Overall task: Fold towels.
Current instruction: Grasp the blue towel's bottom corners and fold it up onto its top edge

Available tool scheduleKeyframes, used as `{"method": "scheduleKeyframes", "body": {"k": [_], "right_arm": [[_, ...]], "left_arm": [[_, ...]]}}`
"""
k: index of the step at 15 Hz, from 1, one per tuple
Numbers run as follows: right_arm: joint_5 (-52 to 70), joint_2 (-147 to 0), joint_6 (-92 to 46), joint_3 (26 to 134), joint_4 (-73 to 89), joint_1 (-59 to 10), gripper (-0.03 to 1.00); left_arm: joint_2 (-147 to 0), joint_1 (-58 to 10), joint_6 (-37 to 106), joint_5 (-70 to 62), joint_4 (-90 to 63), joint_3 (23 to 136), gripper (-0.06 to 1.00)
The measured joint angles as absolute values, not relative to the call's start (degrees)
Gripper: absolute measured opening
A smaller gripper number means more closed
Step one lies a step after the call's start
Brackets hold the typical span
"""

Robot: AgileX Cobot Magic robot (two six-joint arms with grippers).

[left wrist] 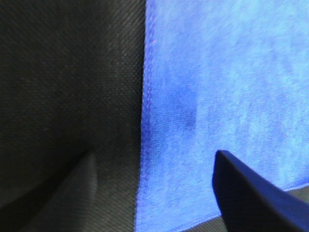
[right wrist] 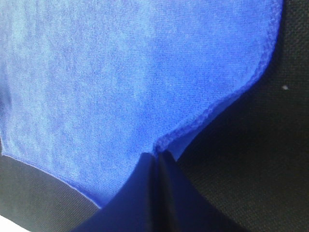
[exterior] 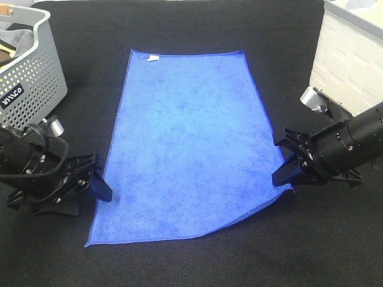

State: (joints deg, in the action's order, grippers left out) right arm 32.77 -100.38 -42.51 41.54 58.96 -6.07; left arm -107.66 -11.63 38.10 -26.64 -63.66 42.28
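A blue towel [exterior: 191, 143] lies spread flat in the middle of the black counter [exterior: 179, 30], its long sides running from near to far. A small white label [exterior: 154, 58] sits at its far left corner, and its near edge slants up toward the right. The left claw [exterior: 99, 182] rests low on the counter just beside the towel's left edge, close to the near corner. In the left wrist view its fingers [left wrist: 251, 193] are spread apart, with the towel's stitched hem running between them and nothing gripped. The right claw [exterior: 281, 173] is at the towel's right edge near the near right corner. In the right wrist view its fingertips [right wrist: 157, 166] are pressed together, pinching the hem so that the cloth puckers there. A grey perforated basket [exterior: 30, 72] stands at the far left, and a white crate [exterior: 353, 54] at the far right.
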Motion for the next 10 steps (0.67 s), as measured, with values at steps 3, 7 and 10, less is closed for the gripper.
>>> {"method": "scheduleKeyframes", "body": {"k": [3, 7, 10], "right_arm": [[32.72, -100.38, -42.51, 41.54, 58.84, -6.07, 0.00], [32.72, -100.38, -42.51, 41.54, 58.44, -6.07, 0.00], [33.17, -100.38, -42.51, 41.54, 58.38, -6.07, 0.00]], "left_arm": [[-112.93, -11.63, 39.13, -33.06, -67.15, 47.67, 0.55], [-114.76, -11.63, 37.59, -33.86, -67.27, 48.70, 0.07], [-114.82, -11.63, 37.59, -35.24, -66.75, 48.70, 0.00]]}}
